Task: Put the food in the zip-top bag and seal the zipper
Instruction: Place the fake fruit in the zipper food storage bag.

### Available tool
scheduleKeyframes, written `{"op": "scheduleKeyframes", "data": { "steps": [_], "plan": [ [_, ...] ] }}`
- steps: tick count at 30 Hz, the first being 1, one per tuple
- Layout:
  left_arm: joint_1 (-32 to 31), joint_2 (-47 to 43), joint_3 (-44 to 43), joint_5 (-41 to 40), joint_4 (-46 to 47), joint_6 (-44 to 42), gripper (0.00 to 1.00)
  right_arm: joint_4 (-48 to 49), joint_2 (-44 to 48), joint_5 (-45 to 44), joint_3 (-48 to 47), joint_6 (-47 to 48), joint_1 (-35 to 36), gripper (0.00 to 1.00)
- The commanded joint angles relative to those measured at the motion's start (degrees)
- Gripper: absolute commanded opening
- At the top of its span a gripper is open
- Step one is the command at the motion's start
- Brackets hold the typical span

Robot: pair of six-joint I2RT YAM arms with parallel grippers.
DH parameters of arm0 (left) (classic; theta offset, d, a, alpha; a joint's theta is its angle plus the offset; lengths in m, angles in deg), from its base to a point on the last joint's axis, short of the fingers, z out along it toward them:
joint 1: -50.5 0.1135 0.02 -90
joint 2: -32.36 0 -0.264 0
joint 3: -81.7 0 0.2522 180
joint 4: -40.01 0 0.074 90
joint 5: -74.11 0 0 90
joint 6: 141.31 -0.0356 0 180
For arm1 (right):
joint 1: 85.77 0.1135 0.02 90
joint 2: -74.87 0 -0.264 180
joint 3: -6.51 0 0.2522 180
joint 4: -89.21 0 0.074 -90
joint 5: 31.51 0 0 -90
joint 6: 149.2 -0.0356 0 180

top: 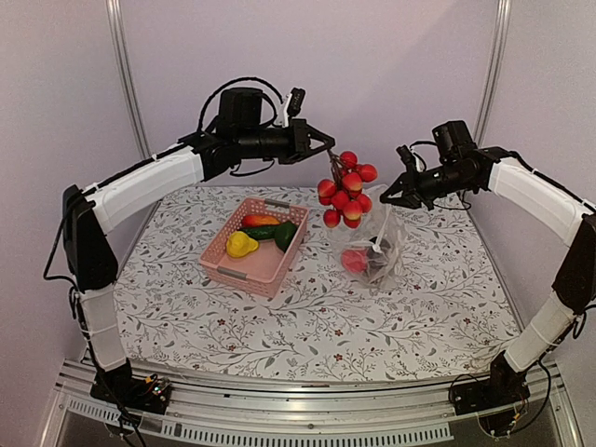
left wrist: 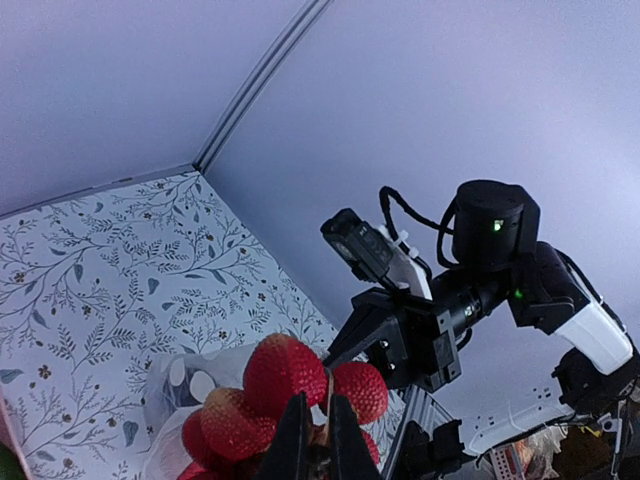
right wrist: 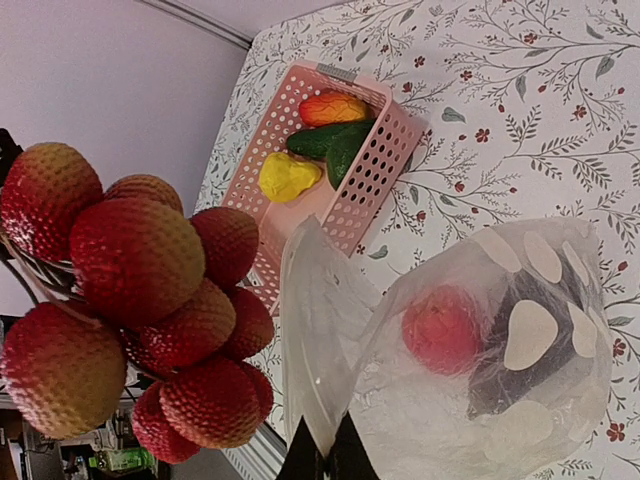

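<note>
Top external view puts you partway through the task. Nearest you on the worktop point(top: 372, 317), the basket point(top: 244, 273) holds food not yet bagged: the yellow pepper point(top: 241, 244), the green cucumbers point(top: 279, 233) and the orange-red piece point(top: 260, 221). Just right of it, the bag point(top: 372, 247) stands slack with its mouth pulled up and open. A red tomato point(top: 354, 261) and the dark eggplant point(top: 380, 253) already sit inside.

The red cluster point(top: 346, 191) hangs near the mouth, outside the bag, so I judge you are about to drop that one in. After that you have the basket pieces to move and the zipper to press. It cannot be sealed while the mouth gapes, and you cannot pick the strip out in any view.

Your left arm reaches across from the left, its forearm about level. The left gripper point(top: 328, 144) has its fingers pressed together on the cluster's stem, as the left wrist view confirms. Your right arm comes in from the right, angled down. The right gripper point(top: 389, 197) is pinched on the bag's upper edge, holding it open.
</note>
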Motion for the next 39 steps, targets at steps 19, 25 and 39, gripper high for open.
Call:
{"op": "scheduleKeyframes", "data": {
  "steps": [19,25,39],
  "plan": [
    [-3.07,1.18,16.68,8.15,15.80,-4.33,0.00,8.40,-0.60,7.49,-1.18,-9.63,0.16,0.00],
    [-3.58,1.90,15.35,4.41,11.23,-8.46,0.00,8.99,-1.46,8.66,-2.12,-10.69,0.36,0.00],
    [-3.76,10.64,3.24,-17.01,-1.10,-1.73,0.00,8.45,-2.90,9.28,-4.88,-13.38,2.93,0.00]
  ]
}}
